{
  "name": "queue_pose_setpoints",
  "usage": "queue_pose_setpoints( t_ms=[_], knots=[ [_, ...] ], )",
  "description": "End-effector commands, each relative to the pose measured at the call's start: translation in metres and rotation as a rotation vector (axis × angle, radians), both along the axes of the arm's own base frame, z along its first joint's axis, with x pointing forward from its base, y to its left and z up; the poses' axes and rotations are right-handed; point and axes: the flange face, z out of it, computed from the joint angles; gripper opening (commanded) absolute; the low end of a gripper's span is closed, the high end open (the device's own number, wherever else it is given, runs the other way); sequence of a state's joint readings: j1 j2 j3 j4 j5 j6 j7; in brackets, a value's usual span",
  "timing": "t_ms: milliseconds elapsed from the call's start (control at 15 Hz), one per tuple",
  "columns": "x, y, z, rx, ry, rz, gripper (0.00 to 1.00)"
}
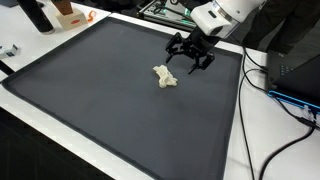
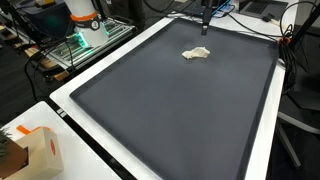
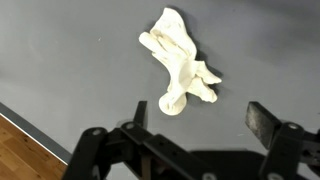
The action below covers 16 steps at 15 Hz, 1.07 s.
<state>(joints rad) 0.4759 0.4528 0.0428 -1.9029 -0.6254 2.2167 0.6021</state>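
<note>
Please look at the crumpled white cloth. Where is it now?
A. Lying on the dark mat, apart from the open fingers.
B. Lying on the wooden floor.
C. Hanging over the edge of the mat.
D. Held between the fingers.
A: the white cloth lies on the dark mat, and the gripper hangs near it with its fingers open and nothing between them.

Mat [image 1: 90,100]: dark grey, matt, evenly fine-textured, no gloss. Crumpled item [image 3: 180,65] lying on the mat: cream-white, soft and wrinkled; thin cloth or a rubbery glove, cannot tell which. End effector [image 3: 200,115] above the mat: black, matt, hard, plastic or coated metal. Surface [image 2: 265,130] bordering the mat: white, smooth, slight sheen. Wood-grain strip [image 3: 20,145] beyond the mat's edge: brown, smooth.
</note>
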Motion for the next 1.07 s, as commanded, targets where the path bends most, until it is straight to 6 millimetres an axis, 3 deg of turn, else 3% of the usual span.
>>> queue_pose_setpoints(
  t_ms=[0,533,1000],
  knots=[
    [-0.014,-0.017,0.010,0.044,-0.003,0.017,1.00],
    [-0.005,-0.046,0.034,0.208,-0.015,0.045,1.00],
    [0.012,-0.075,0.057,0.388,0.007,-0.057,1.00]
  ],
)
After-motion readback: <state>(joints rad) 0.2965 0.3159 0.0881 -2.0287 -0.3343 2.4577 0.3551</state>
